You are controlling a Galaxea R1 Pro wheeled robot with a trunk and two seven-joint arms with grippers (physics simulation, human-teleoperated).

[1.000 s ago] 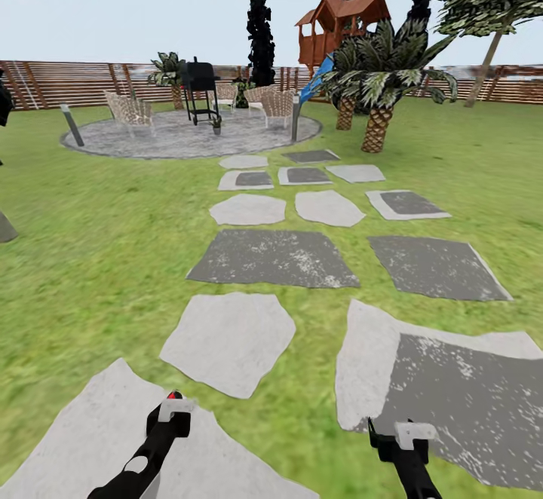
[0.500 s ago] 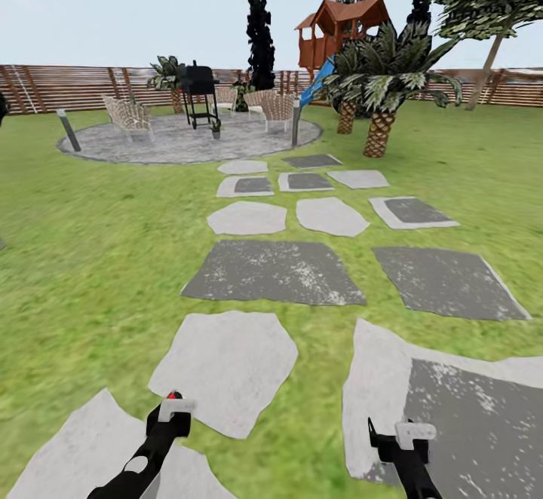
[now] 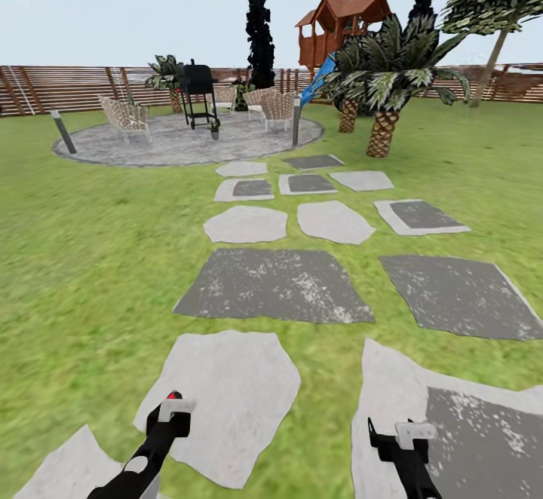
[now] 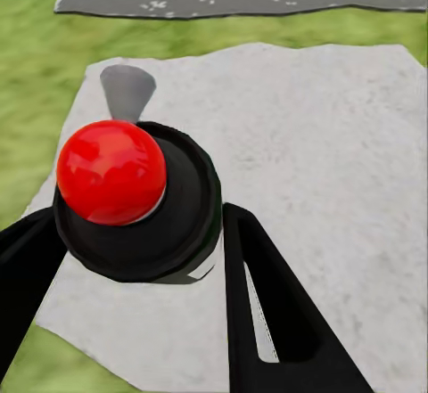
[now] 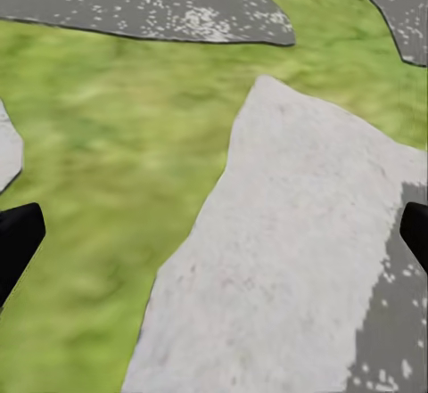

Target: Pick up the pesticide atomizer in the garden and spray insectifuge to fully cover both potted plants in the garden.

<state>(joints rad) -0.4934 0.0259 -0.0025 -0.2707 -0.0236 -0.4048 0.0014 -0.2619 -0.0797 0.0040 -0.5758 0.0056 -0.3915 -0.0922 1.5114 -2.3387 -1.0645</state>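
**Atomizer in hand, rolling toward the patio**

Our left gripper [image 4: 143, 259] was pinching the atomizer [image 4: 134, 201], fingers pressed on either side of its dark body with the red top facing the wrist camera. In the head view the left gripper [image 3: 172, 414] hung low over a pale stepping stone [image 3: 222, 393]. The right gripper [image 5: 214, 233] was spread wide and carried nothing, with just stone and lawn [image 5: 98, 143] under it.

So we figured pickup was done and we were on the drive-over bit. Next move called for getting down the stone path to the round patio [image 3: 181, 141], where a small potted plant [image 3: 215, 127] seemed to sit right by the grill [image 3: 197, 88]. We couldn't make out the second pot from that far.

Around there: wicker chairs [image 3: 124, 114], two short posts [image 3: 62, 131], palms [image 3: 385, 77] off to the right, the playhouse [image 3: 339, 24], and the fence [image 3: 68, 84] behind. The path itself looked open; the grill and chairs might crowd the approach.
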